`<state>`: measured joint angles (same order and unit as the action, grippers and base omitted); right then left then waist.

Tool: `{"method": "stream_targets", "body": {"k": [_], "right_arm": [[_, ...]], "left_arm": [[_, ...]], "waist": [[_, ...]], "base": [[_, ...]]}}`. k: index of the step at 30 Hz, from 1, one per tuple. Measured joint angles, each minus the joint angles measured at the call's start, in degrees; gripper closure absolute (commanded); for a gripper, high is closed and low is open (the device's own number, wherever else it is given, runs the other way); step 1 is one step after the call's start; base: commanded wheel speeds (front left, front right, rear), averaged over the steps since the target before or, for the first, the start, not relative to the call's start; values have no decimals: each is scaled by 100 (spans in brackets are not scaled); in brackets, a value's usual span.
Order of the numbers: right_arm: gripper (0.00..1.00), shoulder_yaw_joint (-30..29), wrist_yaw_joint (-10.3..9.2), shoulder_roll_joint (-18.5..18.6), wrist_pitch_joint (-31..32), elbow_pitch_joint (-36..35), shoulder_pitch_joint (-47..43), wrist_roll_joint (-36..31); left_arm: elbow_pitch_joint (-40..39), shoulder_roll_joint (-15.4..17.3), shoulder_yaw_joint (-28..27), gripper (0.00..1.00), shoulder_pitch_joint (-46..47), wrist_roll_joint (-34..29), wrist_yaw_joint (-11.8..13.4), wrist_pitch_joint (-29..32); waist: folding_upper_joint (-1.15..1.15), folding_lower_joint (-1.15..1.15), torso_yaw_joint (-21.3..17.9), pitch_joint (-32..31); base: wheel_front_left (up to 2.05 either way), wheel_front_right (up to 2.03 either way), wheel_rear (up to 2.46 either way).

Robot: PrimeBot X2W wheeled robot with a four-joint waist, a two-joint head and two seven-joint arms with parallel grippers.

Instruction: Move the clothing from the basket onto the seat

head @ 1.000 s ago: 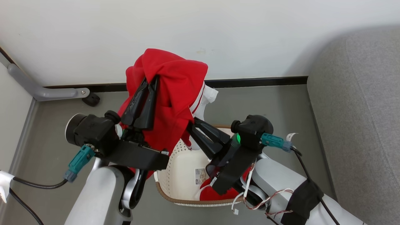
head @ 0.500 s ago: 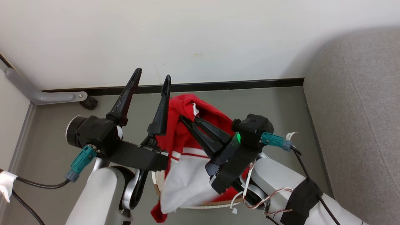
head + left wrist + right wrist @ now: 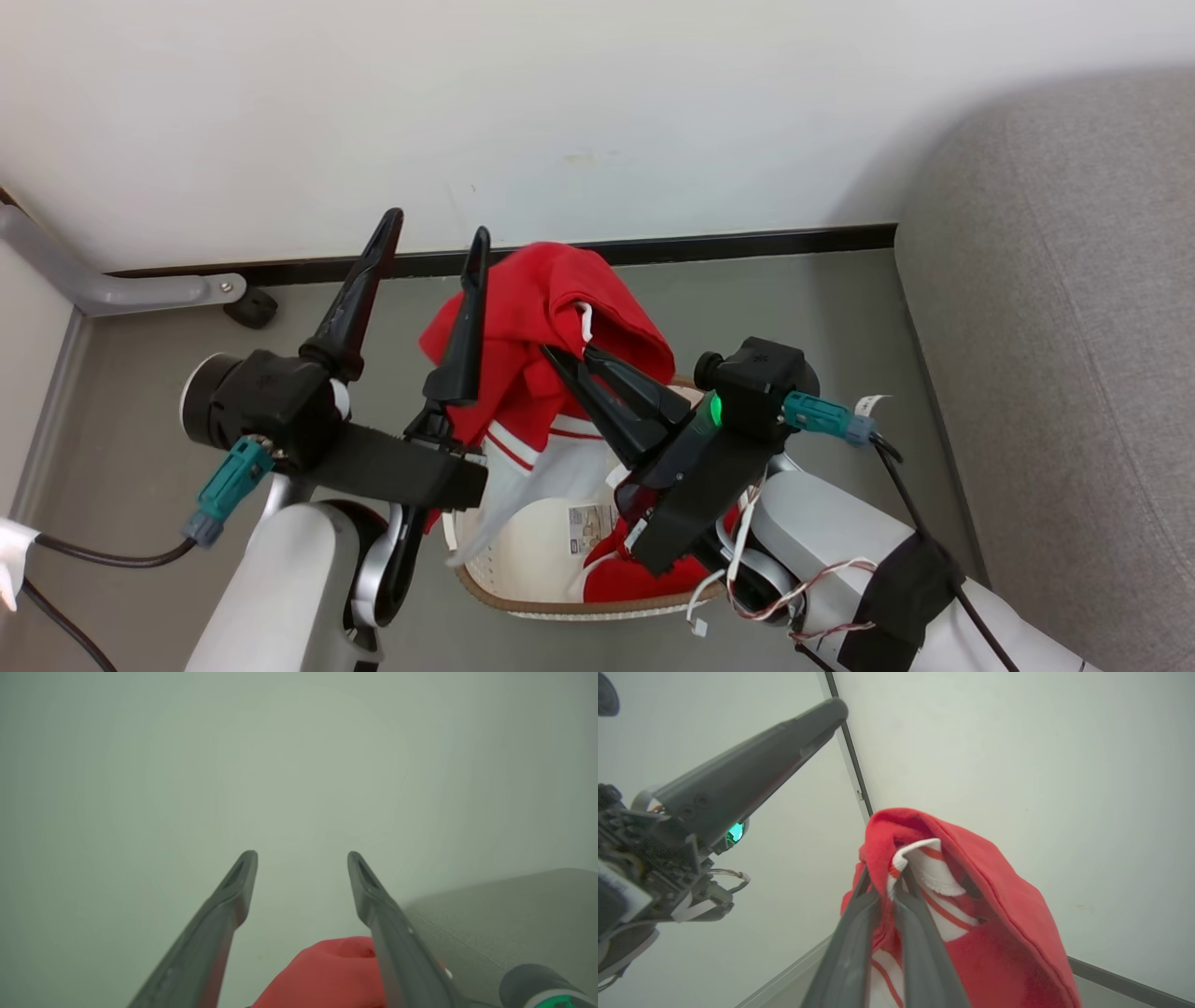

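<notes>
Status: right gripper (image 3: 571, 353) is clenched on the red garment (image 3: 551, 289), pinching it at the white striped collar. My right wrist view shows fabric between the fingers. Left gripper (image 3: 437, 224) is spread wide, holding nothing, tips pointing up at the wall (image 3: 653, 93). The garment hangs above the basket (image 3: 523, 597), and its white lower part droops into the basket's left side. The seat (image 3: 1055, 280) is off to the right, well apart from the load.

Risks as I judge them:
- The bite is small and sits at a collar edge. Most of the cloth hangs to one side, so a fast swing right could pull it free and drop it on the floor (image 3: 794, 308) between basket and seat.
- Red fabric sits right behind the left gripper's right finger, touching or nearly; I can't tell which. If I move the right arm before clearing the left, the cloth can snag there and strip out of the grip.
- The drooping tail is inside the basket. If I carry sideways without lifting first, it may catch the rim and drag or tip the basket.
- The arms are close, so crossing their paths risks a knock.

Count: two grippers, one basket, one seat. Clothing: one garment in the air, plus a red heap (image 3: 635, 574) in the basket's near right corner. I can't tell whether that heap is one piece or several.
</notes>
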<state>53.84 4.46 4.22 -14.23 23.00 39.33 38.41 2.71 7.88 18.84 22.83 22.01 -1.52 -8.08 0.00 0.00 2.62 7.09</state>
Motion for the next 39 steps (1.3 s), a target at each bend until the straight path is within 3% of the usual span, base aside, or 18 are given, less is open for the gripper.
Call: {"method": "stream_targets", "body": {"k": [24, 39], "right_arm": [[100, -151, -44, -5, -3, -151, -4, 48], [100, -219, -76, -9, -3, -300, -4, 45]], "left_arm": [[63, 137, -87, 0, -101, 1, -2, -111], [198, 175, -62, 0, -91, 2, -103, -164]], "waist": [[-1, 0, -638, 114], [-1, 0, -1314, 114]], "base": [[0, 0, 0], [0, 0, 0]]}}
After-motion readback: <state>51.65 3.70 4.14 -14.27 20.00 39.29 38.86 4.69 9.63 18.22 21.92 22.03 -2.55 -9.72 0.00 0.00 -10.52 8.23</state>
